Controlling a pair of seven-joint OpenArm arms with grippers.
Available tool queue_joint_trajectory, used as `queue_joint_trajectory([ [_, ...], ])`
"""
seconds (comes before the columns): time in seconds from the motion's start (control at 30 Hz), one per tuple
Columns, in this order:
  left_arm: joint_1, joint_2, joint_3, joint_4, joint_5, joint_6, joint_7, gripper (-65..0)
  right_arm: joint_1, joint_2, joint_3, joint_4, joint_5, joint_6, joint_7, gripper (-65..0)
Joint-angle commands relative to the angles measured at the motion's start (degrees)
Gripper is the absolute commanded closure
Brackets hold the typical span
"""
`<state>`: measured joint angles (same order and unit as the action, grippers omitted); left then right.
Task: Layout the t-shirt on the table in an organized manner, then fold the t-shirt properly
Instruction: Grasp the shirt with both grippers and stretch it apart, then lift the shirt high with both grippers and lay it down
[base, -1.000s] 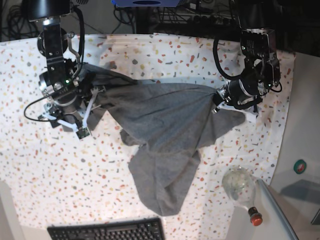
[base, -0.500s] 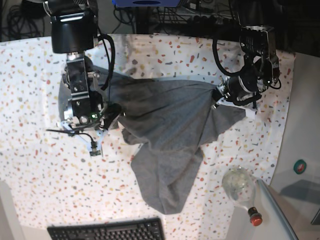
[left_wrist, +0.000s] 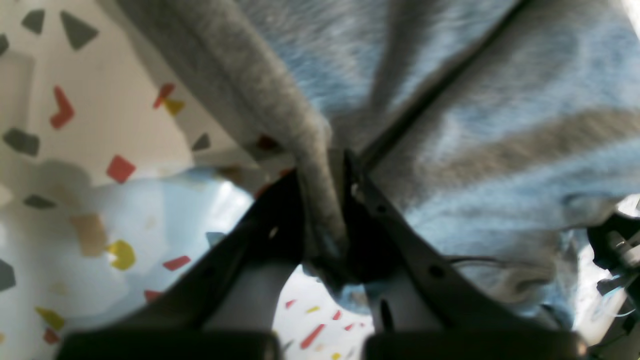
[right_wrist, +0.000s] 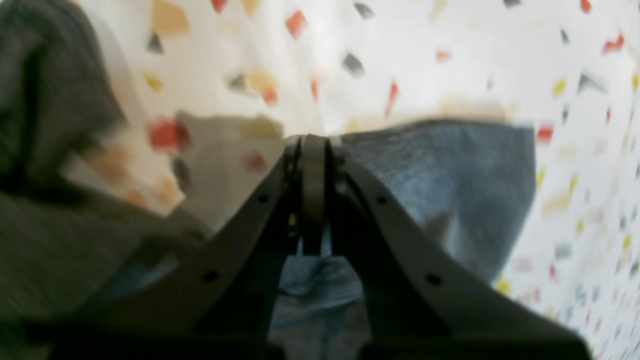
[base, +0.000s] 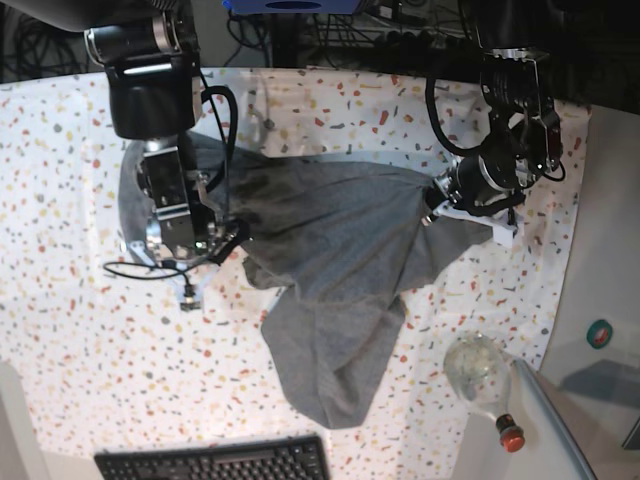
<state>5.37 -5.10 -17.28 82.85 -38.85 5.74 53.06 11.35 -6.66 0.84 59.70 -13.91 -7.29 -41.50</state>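
Right gripper has just snapped shut at a t-shirt edge, though whether cloth is pinched I cannot tell, while the left gripper stays clamped on a bunched fold, the garment stretched crumpled across the table, ready for spreading.

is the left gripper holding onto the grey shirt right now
Yes, the left gripper is shut on a bunched fold of the t-shirt.
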Motion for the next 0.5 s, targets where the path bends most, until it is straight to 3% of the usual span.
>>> queue_joint_trajectory([
  [0.0, -0.8, -0.5, -0.1, 3.6, -0.7, -0.6, -1.1, 0.0, -1.0, 1.0, 1.2, 4.3, -0.8, -0.8, -0.4, 0.0],
  [0.1, -1.2, -0.5, 0.0, 9.4, -0.7, -0.3, -0.9, 0.0, -3.5, 1.3, 1.8, 15.2, -0.9, -0.7, -2.9, 0.0],
  [0.17, -1.8, -0.5, 0.0, 12.3, -0.7, -0.3, -0.9, 0.0, -4.6, 3.3, 1.5, 22.2, -0.9, -0.5, -6.1, 0.0],
  [0.33, -3.7, -0.1, 0.0, 15.6, -0.7, -0.2, -0.8, 0.0, -5.0, 5.3, 2.8, 35.5, -1.0, 6.1, -11.1, 0.0],
  [0.47, -8.0, 0.0, 0.0, 15.9, -0.7, -0.2, -1.0, 0.0, -1.6, 7.4, 3.5, 41.0, -1.0, 6.5, -13.9, 0.0],
])
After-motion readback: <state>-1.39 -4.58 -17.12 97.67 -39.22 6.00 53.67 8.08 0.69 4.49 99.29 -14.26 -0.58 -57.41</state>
